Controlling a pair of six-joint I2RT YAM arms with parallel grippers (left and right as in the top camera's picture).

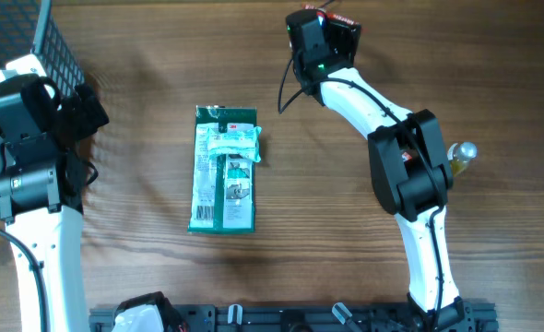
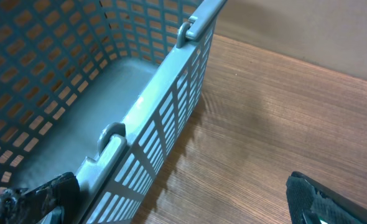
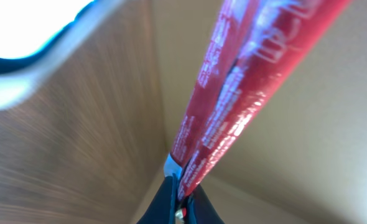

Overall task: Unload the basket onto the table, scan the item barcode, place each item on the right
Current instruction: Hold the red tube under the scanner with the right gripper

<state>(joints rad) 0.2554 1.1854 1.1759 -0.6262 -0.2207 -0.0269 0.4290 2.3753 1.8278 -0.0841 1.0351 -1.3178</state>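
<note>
Red packet [image 3: 233, 93] clamped in my right gripper [image 3: 182, 198], far-right of green pack [image 1: 224, 171]; left gripper [image 2: 183, 202] wide open, empty; I'd rotate slowly, keeping barcode flat.

Counter [image 1: 346, 231]: mid-brown wood grain, streaked along its length. Green packet [image 1: 223, 169], near the counter's middle: dark green ground with white panels and pale print. Red packet [image 3: 233, 93]: glossy red with white lettering. Basket [image 2: 158, 118], at the counter's far left corner: pale blue-grey lattice of rectangular holes. Arms [image 1: 426, 249]: white shells, black joints, one small green light [image 1: 321, 66].
</note>
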